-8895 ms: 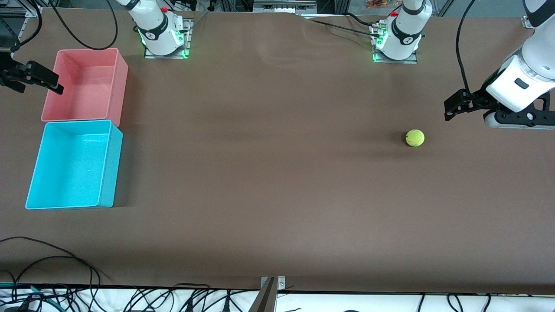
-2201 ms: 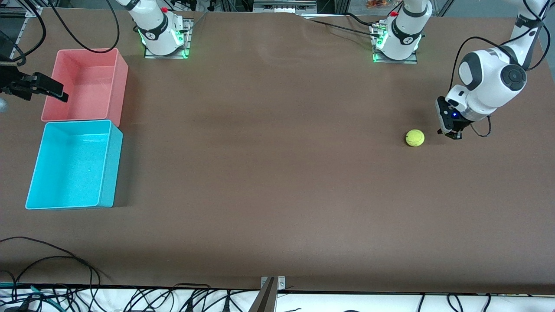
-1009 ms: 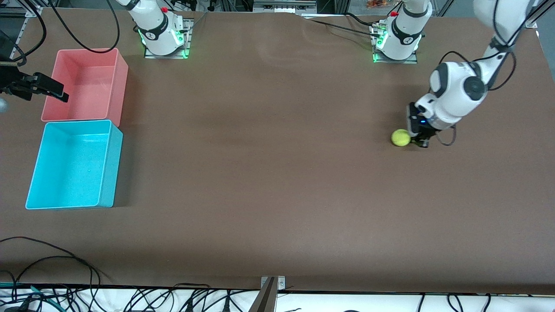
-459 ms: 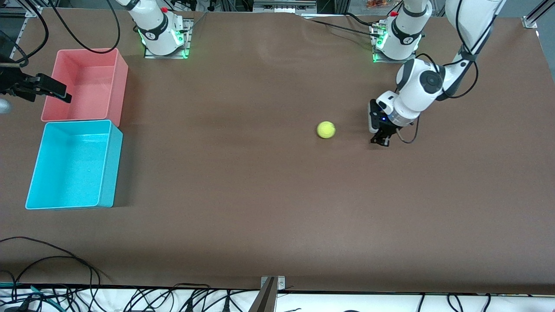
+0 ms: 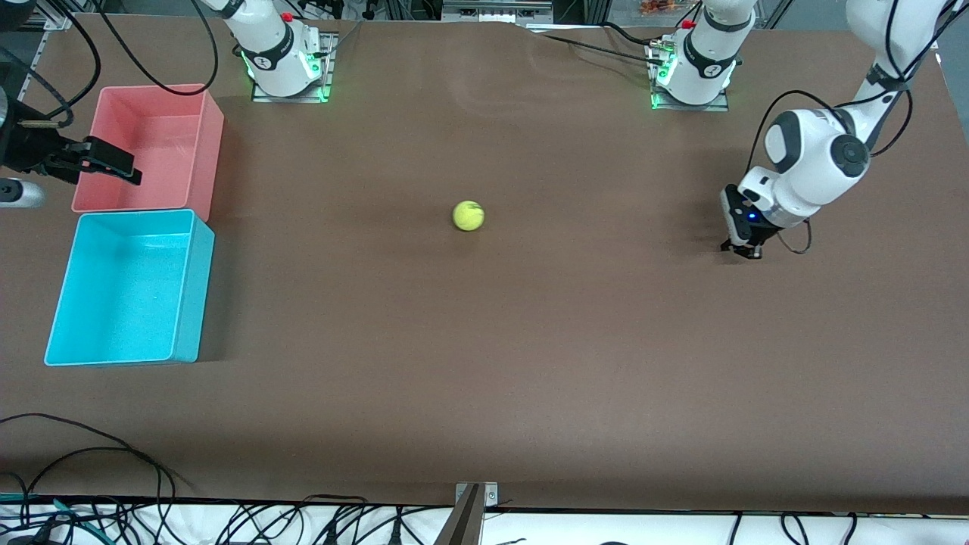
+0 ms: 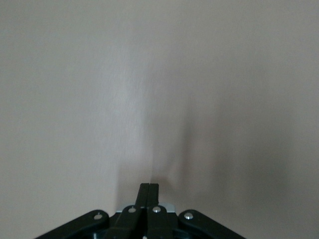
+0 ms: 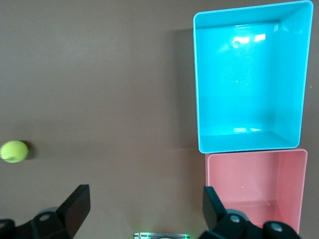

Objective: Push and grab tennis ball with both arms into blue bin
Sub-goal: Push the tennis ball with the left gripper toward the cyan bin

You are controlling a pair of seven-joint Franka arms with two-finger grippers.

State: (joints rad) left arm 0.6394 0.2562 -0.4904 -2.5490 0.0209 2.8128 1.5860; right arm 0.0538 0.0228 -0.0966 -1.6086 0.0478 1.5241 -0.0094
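The tennis ball [image 5: 468, 216] lies loose on the brown table near its middle; it also shows in the right wrist view [image 7: 14, 151]. The blue bin [image 5: 185, 284] stands empty at the right arm's end of the table, also in the right wrist view [image 7: 199, 84]. My left gripper [image 5: 742, 249] is shut and empty, low over the table toward the left arm's end, well apart from the ball; its tips show in the left wrist view [image 6: 149, 188]. My right gripper [image 5: 113, 163] is open and empty, up over the pink bin's outer edge; in its wrist view the gripper [image 7: 144, 204] frames bare table.
A pink bin [image 5: 212, 129] stands empty beside the blue bin, farther from the front camera; it also shows in the right wrist view [image 7: 299, 194]. The two arm bases [image 5: 288, 68] [image 5: 693, 72] stand along the table's top edge. Cables lie along the front edge.
The left gripper swept against the ball and sent it rolling toward the right arm's end, now near mid-table. The left gripper has pulled back toward its own end. The right gripper shifted slightly.
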